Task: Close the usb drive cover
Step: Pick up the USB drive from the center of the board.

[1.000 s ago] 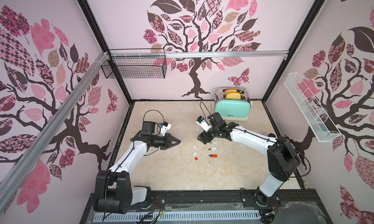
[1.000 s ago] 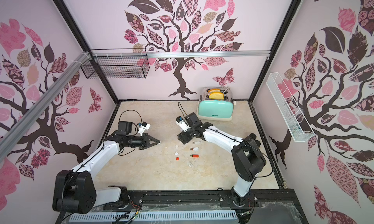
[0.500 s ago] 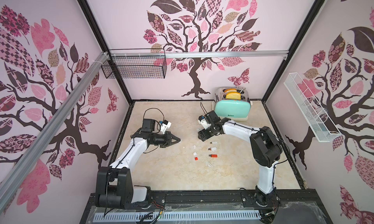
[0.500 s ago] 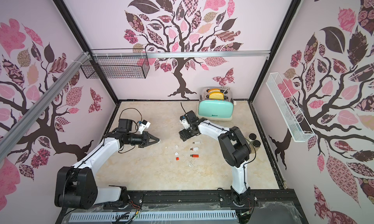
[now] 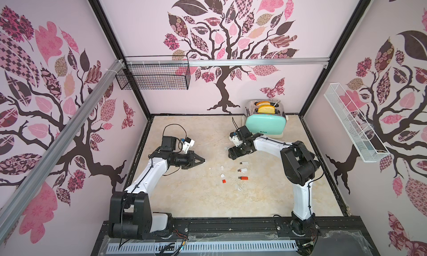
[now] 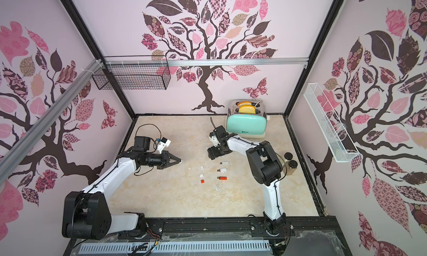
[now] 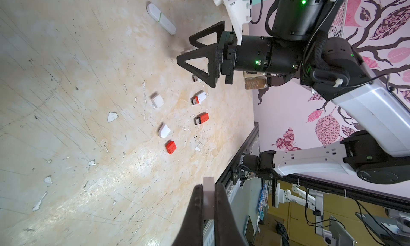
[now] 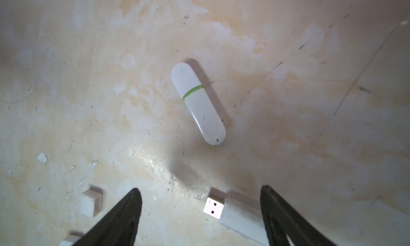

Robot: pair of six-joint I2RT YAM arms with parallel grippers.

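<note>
Right claw (image 8: 199,189) spread wide, low over mid-table (image 5: 184,197), its fingers either side of the open white drive (image 8: 239,213); touching or not, I can't tell. Left claw (image 7: 208,186) clenched on a small white piece (image 7: 208,190). Four drives: a capped green-banded drive (image 8: 197,102) and three bare-plugged, with the red-and-white drive (image 7: 199,98) and red drive (image 7: 202,118). Three loose caps: square white cap (image 7: 157,101), rounded white cap (image 7: 164,130), red cap (image 7: 170,146)

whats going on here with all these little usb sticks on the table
The left hand is shut on what looks like a small white cap. The right hand is open, hovering over an uncapped white usb drive on the table. A white drive with a green ring is already capped. A red drive and a red cap lie apart nearby.
</note>
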